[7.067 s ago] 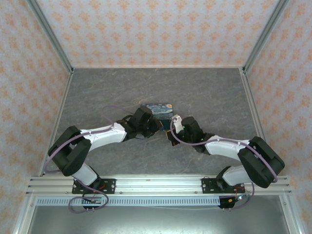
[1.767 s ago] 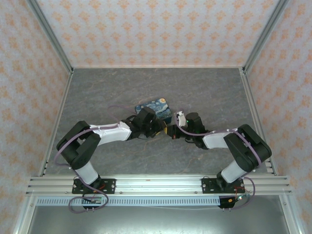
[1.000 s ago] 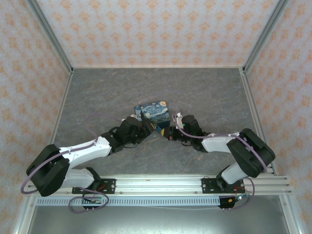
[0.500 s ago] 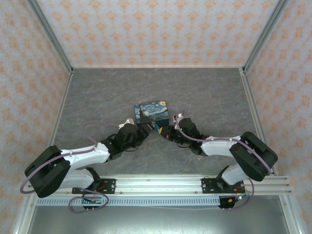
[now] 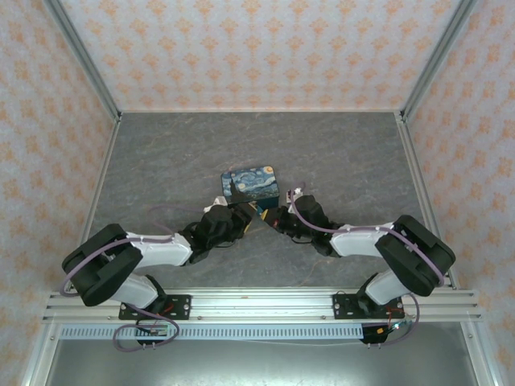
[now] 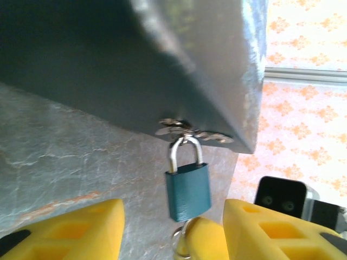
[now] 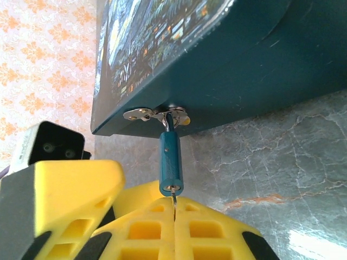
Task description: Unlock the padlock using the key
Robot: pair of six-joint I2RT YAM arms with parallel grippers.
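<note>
The right gripper (image 7: 174,216) was pinched shut on the key (image 7: 174,201), whose blade sat in the slot at the free end of the padlock (image 7: 171,160). Gripper, key and lock lay in one straight line. The lock's long axis therefore ran directly away from the fingers toward the tin (image 7: 260,70), where the shackle passed through the hasp (image 7: 157,115) on its near wall.

The left gripper (image 6: 173,214) was spread open, one yellow finger on each side of the teal body and neither touching it. A key ring (image 6: 180,246) showed just below the lock.

From above, both wrists met at the tin's near edge on the table (image 5: 346,153), the left arm from the left and the right arm from the right. I judged the coming move to be the left gripper closing on the lock, then the right one letting go of the key. The lock would probably swing on the hasp unless the left fingers closed on its body first.
</note>
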